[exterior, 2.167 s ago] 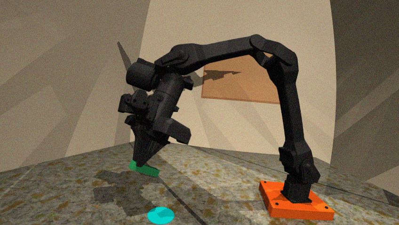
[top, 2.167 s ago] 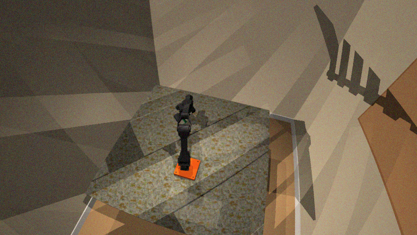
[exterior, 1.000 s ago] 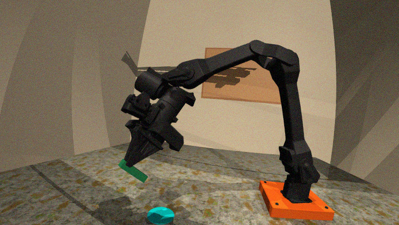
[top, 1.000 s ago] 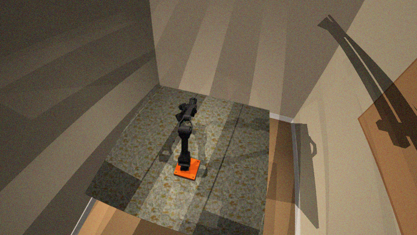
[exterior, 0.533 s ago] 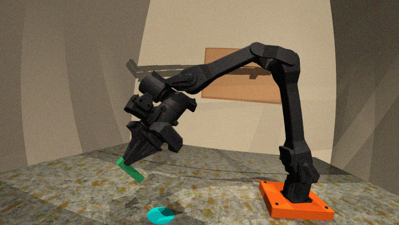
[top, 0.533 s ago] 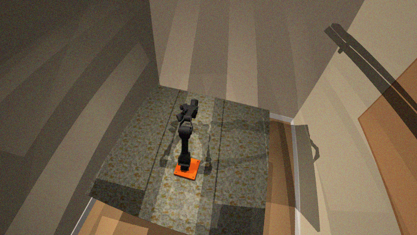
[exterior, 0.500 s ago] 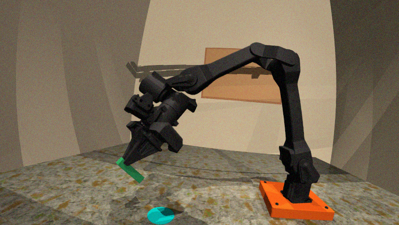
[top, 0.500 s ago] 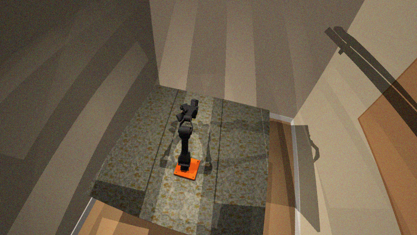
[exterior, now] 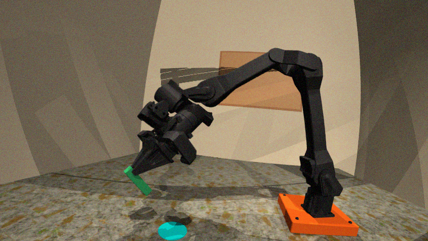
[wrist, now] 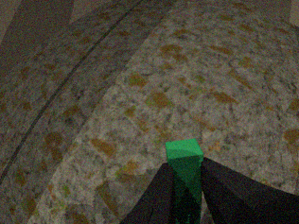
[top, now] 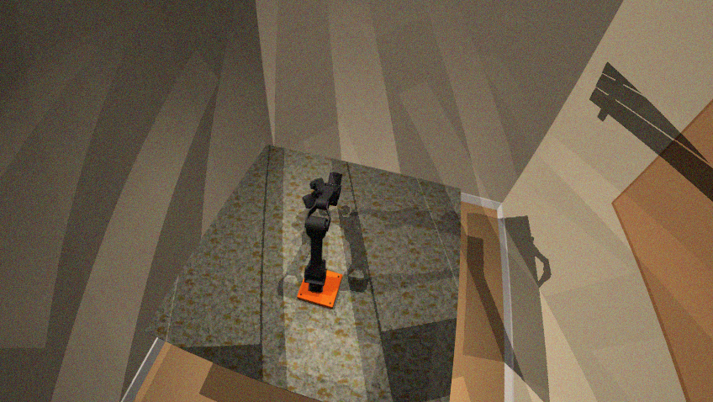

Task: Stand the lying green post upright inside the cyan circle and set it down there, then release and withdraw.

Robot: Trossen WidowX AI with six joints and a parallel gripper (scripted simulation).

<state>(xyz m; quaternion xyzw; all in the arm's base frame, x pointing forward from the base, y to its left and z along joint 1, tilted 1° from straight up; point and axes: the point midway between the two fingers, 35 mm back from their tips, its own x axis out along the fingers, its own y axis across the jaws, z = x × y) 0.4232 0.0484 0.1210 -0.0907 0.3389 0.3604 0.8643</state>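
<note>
The green post is a small green block held between my fingers, tilted with its lower end down to the right, lifted off the table. My gripper is shut on the green post near its upper end. The cyan circle is a flat disc on the table, in front of and a little to the right of the post in the exterior view. It does not show in the wrist view. In the top view the arm hides the post and the circle.
The arm stands on an orange base plate on the mottled stone table. The table's edges drop off on the right and front in the top view.
</note>
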